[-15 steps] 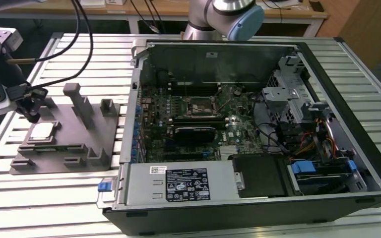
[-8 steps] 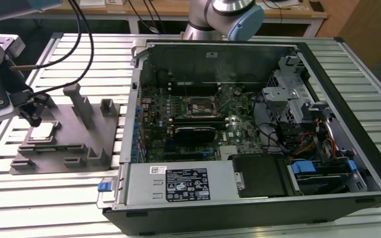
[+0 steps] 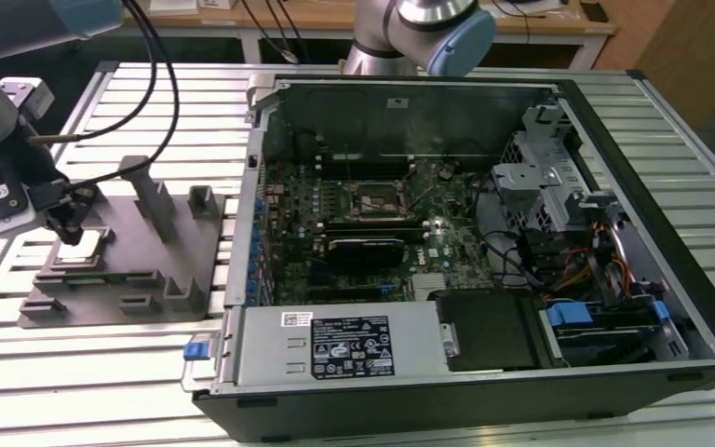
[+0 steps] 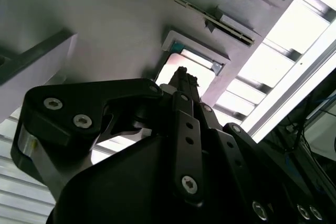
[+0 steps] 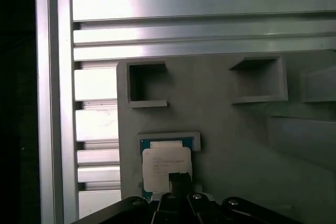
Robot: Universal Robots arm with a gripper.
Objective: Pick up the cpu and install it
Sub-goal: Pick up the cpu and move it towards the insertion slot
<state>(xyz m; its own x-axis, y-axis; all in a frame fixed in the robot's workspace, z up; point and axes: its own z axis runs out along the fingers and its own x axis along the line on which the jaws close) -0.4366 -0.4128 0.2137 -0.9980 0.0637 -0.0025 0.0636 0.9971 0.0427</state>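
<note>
The cpu (image 5: 166, 162), a flat square chip with a silvery-white top, lies in a shallow pocket of the grey fixture block (image 5: 236, 145). In the second wrist view its bright top (image 4: 202, 75) shows in the same pocket. My gripper (image 5: 179, 178) hangs just above the chip's edge, shut to one narrow tip with nothing in it. In the exterior view the gripper (image 3: 70, 229) is low over the fixture (image 3: 134, 279) at the exterior view's left. The dark square socket (image 3: 371, 197) sits on the motherboard inside the open computer case (image 3: 655, 177).
Upright posts (image 3: 149, 194) stand on the fixture close to the gripper. Ribbed aluminium table slats (image 5: 184, 3) surround it. A second arm's base (image 3: 426, 28) stands behind the case. Cables and drive cages (image 3: 557, 186) crowd the case's right side.
</note>
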